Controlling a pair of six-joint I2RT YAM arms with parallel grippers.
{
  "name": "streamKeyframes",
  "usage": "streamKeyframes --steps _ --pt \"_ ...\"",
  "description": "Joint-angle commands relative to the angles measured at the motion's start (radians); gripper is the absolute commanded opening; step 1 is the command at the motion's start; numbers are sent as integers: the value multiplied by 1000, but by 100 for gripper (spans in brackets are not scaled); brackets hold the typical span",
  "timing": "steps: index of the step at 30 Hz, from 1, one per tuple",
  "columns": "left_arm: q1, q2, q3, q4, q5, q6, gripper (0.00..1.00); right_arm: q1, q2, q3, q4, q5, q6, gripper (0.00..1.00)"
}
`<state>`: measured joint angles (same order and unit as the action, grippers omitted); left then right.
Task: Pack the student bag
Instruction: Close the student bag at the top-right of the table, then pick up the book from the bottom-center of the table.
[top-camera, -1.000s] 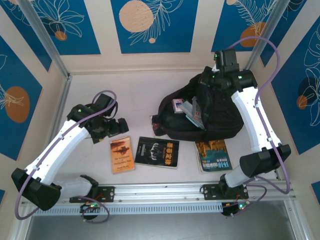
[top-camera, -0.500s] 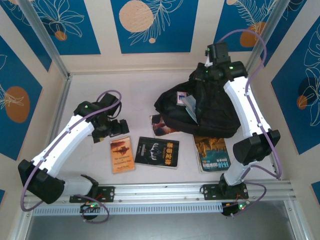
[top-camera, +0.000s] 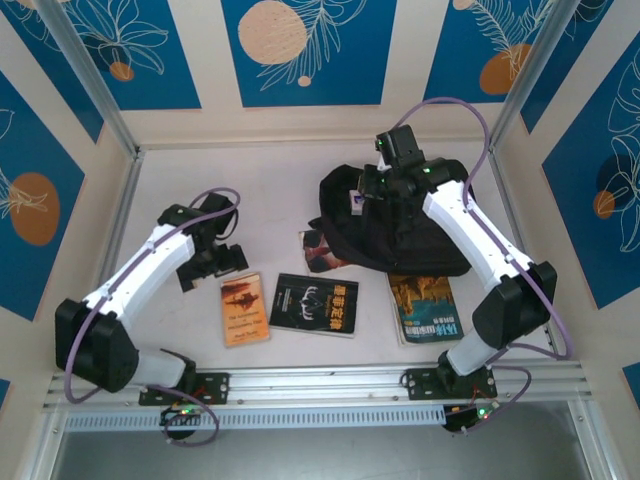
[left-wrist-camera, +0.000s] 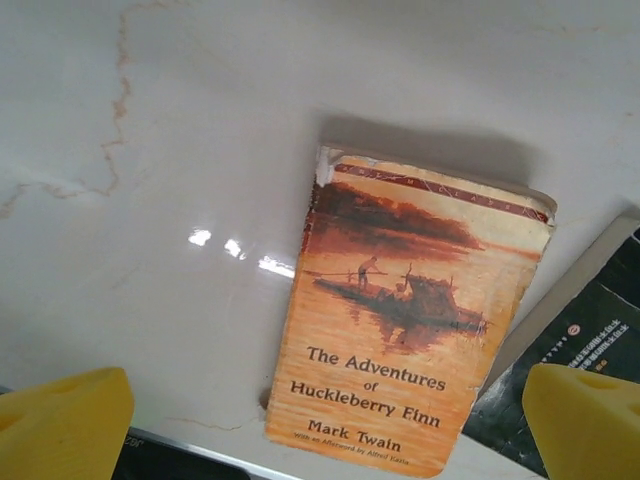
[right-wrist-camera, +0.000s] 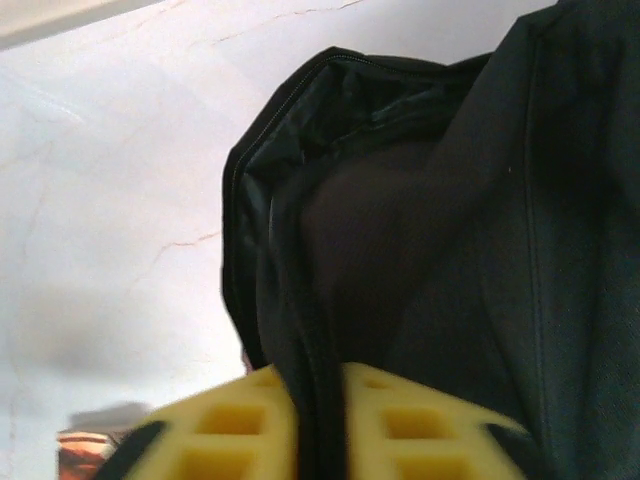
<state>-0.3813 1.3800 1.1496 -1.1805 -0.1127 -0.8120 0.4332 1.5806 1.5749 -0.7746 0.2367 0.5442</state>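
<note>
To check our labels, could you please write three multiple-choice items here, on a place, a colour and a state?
1. Where is the large black fabric backpack? A) near left corner; B) far right part of the white table; C) off the table.
2. What colour is the Huckleberry Finn paperback book's cover? A) orange; B) green; C) white.
3. How is the left tool? A) shut on the paperback; B) shut on a strap; C) open and empty.
Answers: 1 B, seen from the top; 2 A, clear at the left wrist; 3 C, its yellow fingers stand wide apart.
</note>
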Motion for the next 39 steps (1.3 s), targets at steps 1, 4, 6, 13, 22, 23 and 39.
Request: streamKeyframes --steps 1,4,6,13,22,23,39 --pt "14 39 -4 53 16 8 100 13 -12 43 -44 62 -18 34" --pt "29 61 -8 90 8 48 100 43 -12 105 -71 112 -45 42" --pt "38 83 -17 122 3 93 100 96 -23 124 -74 162 -69 45" --pt "122 188 -72 220 112 155 100 324 -89 7 -9 193 -143 47" --pt "202 234 -174 348 290 186 93 409 3 -116 70 -192 -135 53" --pt "207 235 -190 364 317 188 92 412 22 -125 85 -237 -129 52" --pt "238 200 -347 497 531 232 81 439 450 -26 171 -586 95 45"
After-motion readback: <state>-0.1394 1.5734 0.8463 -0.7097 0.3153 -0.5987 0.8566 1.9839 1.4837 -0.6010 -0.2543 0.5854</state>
